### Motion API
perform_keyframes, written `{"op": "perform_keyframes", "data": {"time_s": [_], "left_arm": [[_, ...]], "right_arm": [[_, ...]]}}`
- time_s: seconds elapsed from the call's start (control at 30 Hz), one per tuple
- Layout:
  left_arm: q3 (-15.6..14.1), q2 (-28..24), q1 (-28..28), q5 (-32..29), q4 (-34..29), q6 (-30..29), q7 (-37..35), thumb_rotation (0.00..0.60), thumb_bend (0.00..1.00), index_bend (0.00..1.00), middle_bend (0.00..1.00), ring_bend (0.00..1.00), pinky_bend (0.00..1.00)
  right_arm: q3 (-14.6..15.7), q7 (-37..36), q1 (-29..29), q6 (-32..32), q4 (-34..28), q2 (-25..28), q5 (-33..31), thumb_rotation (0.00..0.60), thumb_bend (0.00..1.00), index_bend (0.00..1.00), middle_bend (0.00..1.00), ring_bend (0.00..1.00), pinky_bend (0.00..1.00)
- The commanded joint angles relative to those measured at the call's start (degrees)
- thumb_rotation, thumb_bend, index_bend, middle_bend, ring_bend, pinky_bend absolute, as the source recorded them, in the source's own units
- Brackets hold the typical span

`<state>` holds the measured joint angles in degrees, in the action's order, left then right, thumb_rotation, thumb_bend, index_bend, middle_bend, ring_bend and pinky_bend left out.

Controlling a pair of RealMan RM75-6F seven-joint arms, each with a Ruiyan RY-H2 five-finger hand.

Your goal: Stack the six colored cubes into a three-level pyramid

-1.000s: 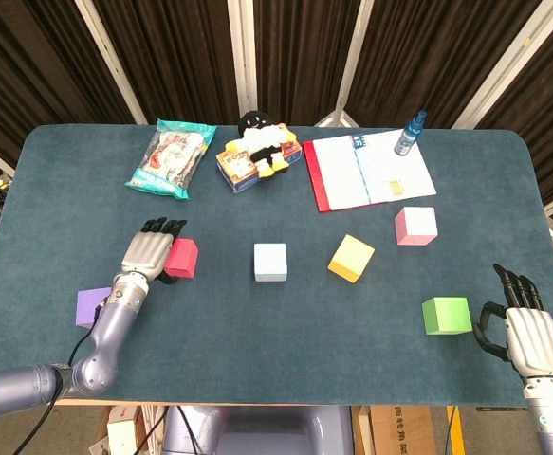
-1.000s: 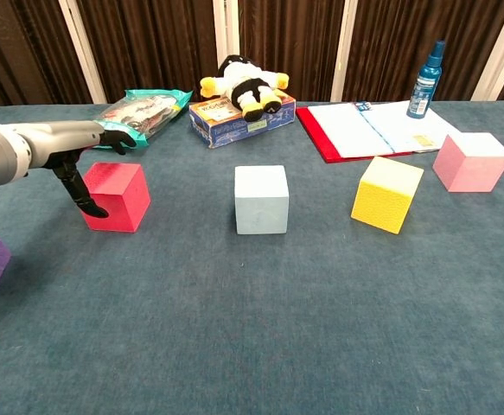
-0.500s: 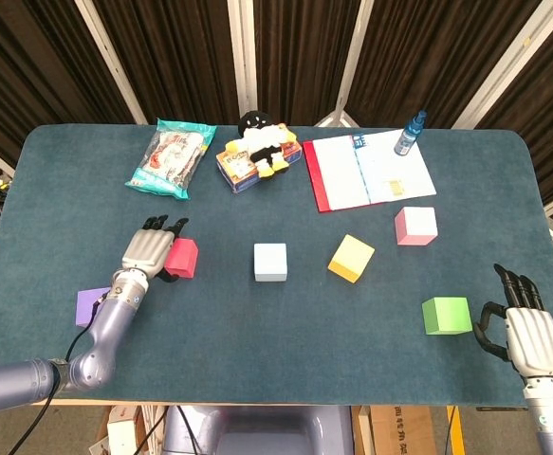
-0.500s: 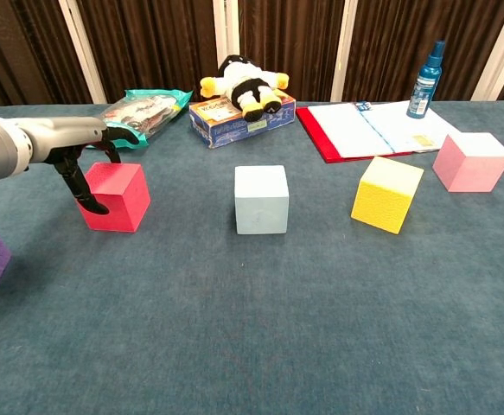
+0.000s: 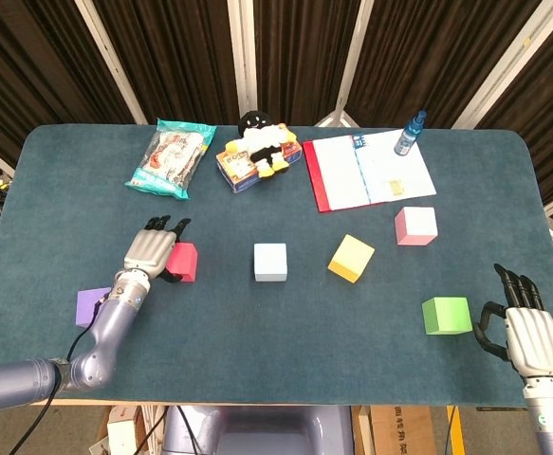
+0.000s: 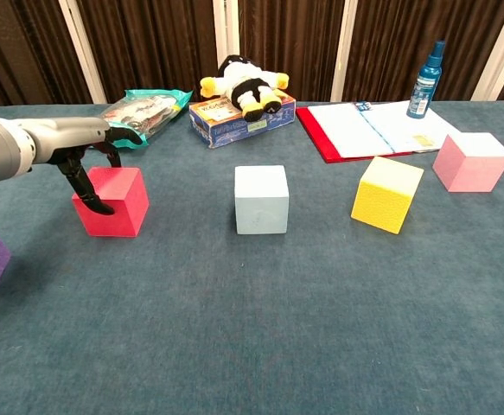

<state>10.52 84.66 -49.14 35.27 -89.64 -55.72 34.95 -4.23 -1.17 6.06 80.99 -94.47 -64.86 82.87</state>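
Six cubes lie scattered on a blue tabletop [image 5: 285,322], none stacked. The left hand [image 5: 149,248] drapes over the red cube [image 5: 183,262] at about 8 o'clock, fingers curled down its near and far faces; whether the grip is firm cannot be told. At 3 o'clock from it sit the pale blue cube [image 5: 270,262], then the yellow cube [image 5: 351,258]. The pink cube [image 5: 415,226], green cube [image 5: 446,315] and purple cube [image 5: 92,305] lie farther out. The right hand [image 5: 525,328] rests empty at 4 o'clock, fingers spread. A shallow hold could let the red cube twist or slip when lifted.
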Motion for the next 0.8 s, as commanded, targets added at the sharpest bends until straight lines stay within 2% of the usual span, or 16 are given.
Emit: {"op": "perform_keyframes", "data": {"time_s": [0.03,0.43,0.8], "left_arm": [[0.13,-0.07,-0.04,-0.33,-0.46,-0.44,-0.22,0.6,0.26,0.0,0.38,0.03,0.03],[2.77,0.63,-2.43,-3.12,-3.61,-3.4,1.06,0.6,0.26,0.0,0.38,0.03,0.03],[5.66,4.78,-7.29,-8.82,-1.48,-4.26,4.31,0.6,0.26,0.0,0.38,0.03,0.03]], "right_arm": [[0.01,-0.06,-0.01,-0.02,-0.03,0.02,-0.02,0.6,0.39,0.0,0.0,0.0,0.0],[-0.07,-0.86,0.01,-0.47,-0.3,0.22,-0.57,0.6,0.39,0.0,0.0,0.0,0.0],[-0.15,-1.9,0.3,-1.75,-0.71,0.51,-1.5,0.6,0.39,0.0,0.0,0.0,0.0]]}}
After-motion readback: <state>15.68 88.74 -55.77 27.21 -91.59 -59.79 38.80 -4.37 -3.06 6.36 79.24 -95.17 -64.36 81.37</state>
